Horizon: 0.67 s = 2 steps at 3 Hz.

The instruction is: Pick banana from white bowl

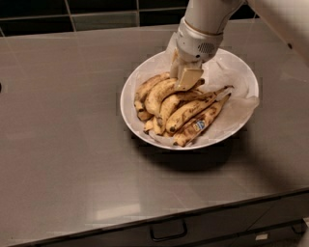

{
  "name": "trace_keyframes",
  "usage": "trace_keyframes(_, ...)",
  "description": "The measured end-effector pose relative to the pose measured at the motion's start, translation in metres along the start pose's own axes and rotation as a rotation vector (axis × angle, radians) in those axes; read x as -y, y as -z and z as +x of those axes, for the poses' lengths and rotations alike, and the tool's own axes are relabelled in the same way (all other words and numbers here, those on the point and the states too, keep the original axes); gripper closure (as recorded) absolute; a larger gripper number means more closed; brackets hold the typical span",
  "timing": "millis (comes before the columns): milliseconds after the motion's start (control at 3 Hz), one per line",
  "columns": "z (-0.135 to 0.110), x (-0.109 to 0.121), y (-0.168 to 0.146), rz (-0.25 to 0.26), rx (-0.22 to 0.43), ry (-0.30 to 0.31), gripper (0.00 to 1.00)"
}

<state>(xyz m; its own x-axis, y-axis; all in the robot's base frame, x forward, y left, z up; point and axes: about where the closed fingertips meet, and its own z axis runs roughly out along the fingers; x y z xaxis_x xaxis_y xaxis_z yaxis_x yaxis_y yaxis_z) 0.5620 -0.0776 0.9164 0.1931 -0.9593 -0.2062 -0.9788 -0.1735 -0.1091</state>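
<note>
The white bowl (128, 83), lined with crinkled white paper, sits on the grey counter right of centre and holds several speckled bananas. A plump, curved banana (158, 95) lies in the bowl's left half, its upper end under the gripper. The gripper (187, 81) reaches down from the top right into the bowl and touches the pile at that upper end. A slimmer banana with a blue sticker (199, 124) lies at the front of the pile.
The grey counter (63, 144) stretches left of and in front of the bowl. A dark tiled wall (96, 9) runs along the back. A drawer with a handle (168, 231) is below the front edge. The white arm (285, 24) crosses the top right.
</note>
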Motion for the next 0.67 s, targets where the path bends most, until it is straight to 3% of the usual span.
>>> trace_keyframes(333,0.0,0.0,0.0,0.0,0.0,0.0,0.99)
trace_keyframes(667,0.0,0.0,0.0,0.0,0.0,0.0,1.0)
